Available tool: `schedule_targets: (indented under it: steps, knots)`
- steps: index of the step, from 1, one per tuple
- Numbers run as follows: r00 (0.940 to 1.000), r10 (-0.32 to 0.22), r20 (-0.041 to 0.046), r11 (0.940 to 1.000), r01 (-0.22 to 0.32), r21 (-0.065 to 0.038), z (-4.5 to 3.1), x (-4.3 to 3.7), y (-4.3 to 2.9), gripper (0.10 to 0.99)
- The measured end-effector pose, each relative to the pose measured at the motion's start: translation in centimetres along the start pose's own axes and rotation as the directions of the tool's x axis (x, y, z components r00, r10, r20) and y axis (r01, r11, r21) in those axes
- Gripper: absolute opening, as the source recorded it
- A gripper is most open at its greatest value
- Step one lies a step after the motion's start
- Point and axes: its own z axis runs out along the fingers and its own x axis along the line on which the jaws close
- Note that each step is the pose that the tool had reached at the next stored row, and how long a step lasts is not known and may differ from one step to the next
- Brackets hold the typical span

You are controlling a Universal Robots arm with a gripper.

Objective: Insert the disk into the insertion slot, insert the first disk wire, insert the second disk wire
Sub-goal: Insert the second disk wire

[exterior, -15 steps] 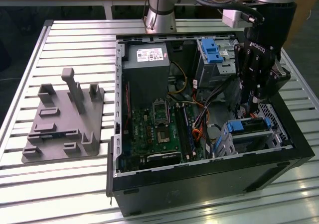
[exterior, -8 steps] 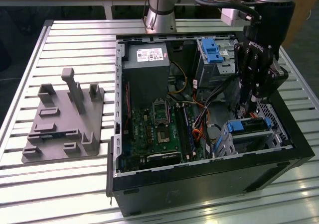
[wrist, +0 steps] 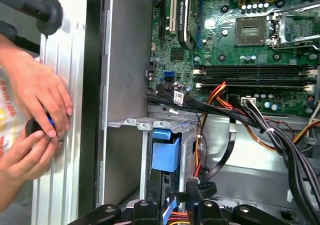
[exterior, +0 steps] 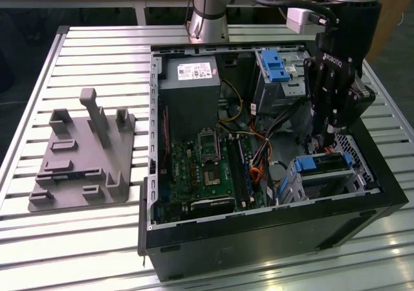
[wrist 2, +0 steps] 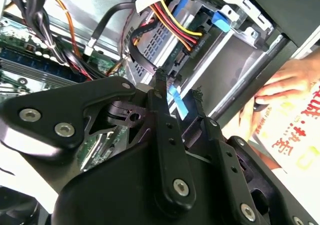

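Print log, exterior view: white lettering, a maker's mark, sits right way up on the black body of the claw (exterior: 328,138). A white printed label (exterior: 194,72) lies on the top face of the grey power supply (exterior: 187,110); its lines are too small to make out.

Second wrist view: large red characters on a white packet (wrist 2: 296,130), just beside a person's hand (wrist 2: 287,80); characters partly out of frame.

First wrist view: tiny white markings across the green motherboard (wrist: 240,60), not legible.

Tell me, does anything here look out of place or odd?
Yes: a person's hands sit on the slatted table just outside the computer case wall, near the gripper reaching inside it. Nothing looks spilled or damaged.
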Motion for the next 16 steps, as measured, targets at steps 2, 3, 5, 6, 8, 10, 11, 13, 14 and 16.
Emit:
schedule_targets:
  steps: [2,3,5,6,8,10,11,13,14,16]
  knots:
    - [0.9999,-0.001,-0.01,1.0,0.001,0.0,0.08,-0.08,0.0,0.361]
    - [0.9999,-0.002,-0.0119,1.0,0.002,0.0,0.11,-0.12,0.0,0.361]
    - [0.9999,-0.003,-0.0135,1.0,0.003,0.0,0.13,-0.24,-0.01,0.361]
    - [0.9999,-0.003,-0.0137,1.0,0.003,0.0,0.13,-0.33,-0.01,0.361]
    - [0.9999,-0.005,-0.0143,1.0,0.005,0.001,0.1,-0.54,-0.03,0.361]
    - [0.9999,-0.006,-0.0158,1.0,0.006,0.002,0.13,-0.69,-0.04,0.361]
    - [0.9998,-0.007,-0.0168,1.0,0.007,0.002,0.16,-0.74,-0.04,0.361]
    - [0.9998,-0.009,-0.0196,1.0,0.009,0.003,0.23,-0.82,-0.04,0.361]
    - [0.9997,-0.01,-0.0211,0.9999,0.01,0.003,0.26,-0.85,-0.04,0.361]
    - [0.9997,-0.012,-0.0235,0.9999,0.012,0.004,0.29,-0.92,-0.04,0.361]
